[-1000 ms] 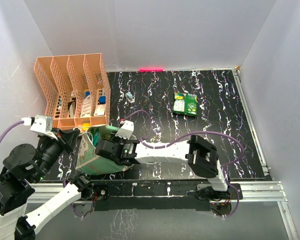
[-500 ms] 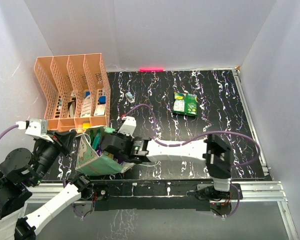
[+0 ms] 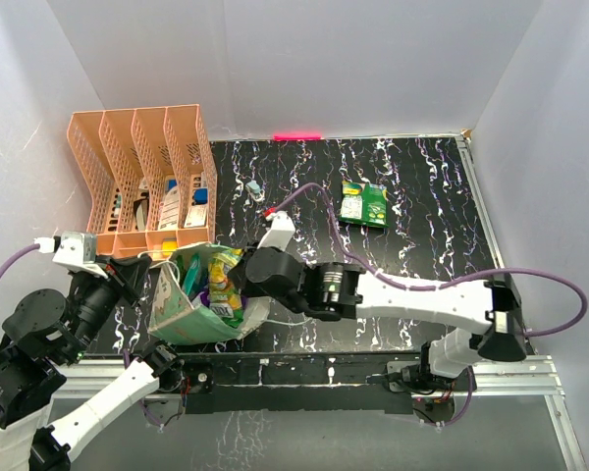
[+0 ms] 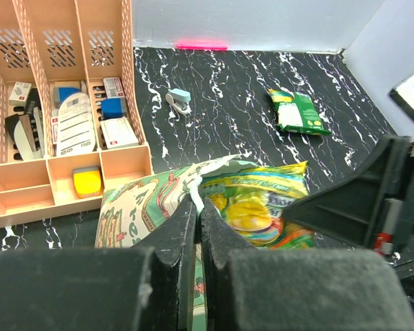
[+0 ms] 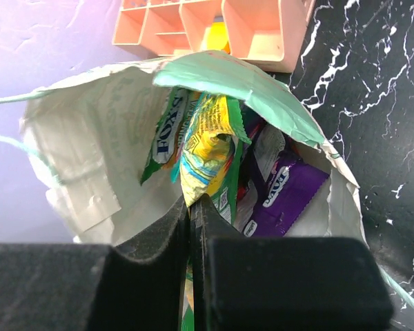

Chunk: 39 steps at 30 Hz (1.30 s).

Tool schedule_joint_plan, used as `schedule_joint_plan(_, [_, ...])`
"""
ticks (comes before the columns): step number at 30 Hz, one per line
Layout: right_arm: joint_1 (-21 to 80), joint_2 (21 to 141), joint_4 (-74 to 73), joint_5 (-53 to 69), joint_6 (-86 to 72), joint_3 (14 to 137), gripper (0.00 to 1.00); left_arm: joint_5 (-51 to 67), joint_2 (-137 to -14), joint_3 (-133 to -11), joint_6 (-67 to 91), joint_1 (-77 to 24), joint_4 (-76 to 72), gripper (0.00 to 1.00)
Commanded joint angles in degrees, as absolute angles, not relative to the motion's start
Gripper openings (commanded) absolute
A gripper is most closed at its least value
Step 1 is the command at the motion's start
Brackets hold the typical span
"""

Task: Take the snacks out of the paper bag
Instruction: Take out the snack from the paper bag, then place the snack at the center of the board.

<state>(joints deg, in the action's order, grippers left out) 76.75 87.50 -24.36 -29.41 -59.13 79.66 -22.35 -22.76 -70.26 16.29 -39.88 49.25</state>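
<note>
The paper bag (image 3: 182,312) stands open at the near left of the table, cream with mint-green sides. My left gripper (image 4: 199,207) is shut on its handle, seen from above at the bag's left edge (image 3: 145,278). Several snacks (image 3: 219,285) fill the bag. My right gripper (image 5: 192,201) is shut on the lower corner of a yellow-and-green packet (image 5: 207,148) at the bag's mouth. Beside that packet, a purple packet (image 5: 284,193) lies inside the bag. From above, the right gripper (image 3: 238,279) sits at the bag's right rim. One green packet (image 3: 363,204) lies on the table, far right.
An orange slotted file rack (image 3: 142,182) with small items stands just behind the bag. A small pale-blue object (image 3: 252,186) lies on the black marbled table (image 3: 412,245). White walls close in at the left, back and right. The right arm's cable (image 3: 304,196) loops over the middle.
The right gripper has closed and risen to the bag's mouth. The bag mouth is still open toward the camera, and the snacks now show.
</note>
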Motion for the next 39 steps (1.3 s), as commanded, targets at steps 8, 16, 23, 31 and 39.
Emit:
schedule_joint_plan(8, [76.7,71.0,-13.3,-30.0,-45.0,78.4,0.07,-23.9,-22.4,-70.1,16.1,-39.9,46.8,0.00])
schedule_joint_plan(16, [76.7,64.8,-20.8,-41.5,-37.0,83.0,0.07,-24.4,-22.3,-69.2,15.9,-40.0,46.3,0.00])
schedule_joint_plan(23, [76.6,59.9,-28.0,-59.1,-31.9,83.7,0.07,-24.5,-22.6,-69.0,15.6,-40.0,46.1,0.00])
schedule_joint_plan(31, [67.4,59.1,-31.9,-62.9,-32.3,73.0,0.07,-24.4,-23.0,-68.7,15.6,-40.0,45.9,0.00])
schedule_joint_plan(39, [44.2,63.1,-28.9,-41.2,-38.4,59.1,0.07,-24.4,-23.8,-68.8,16.2,-39.9,46.1,0.00])
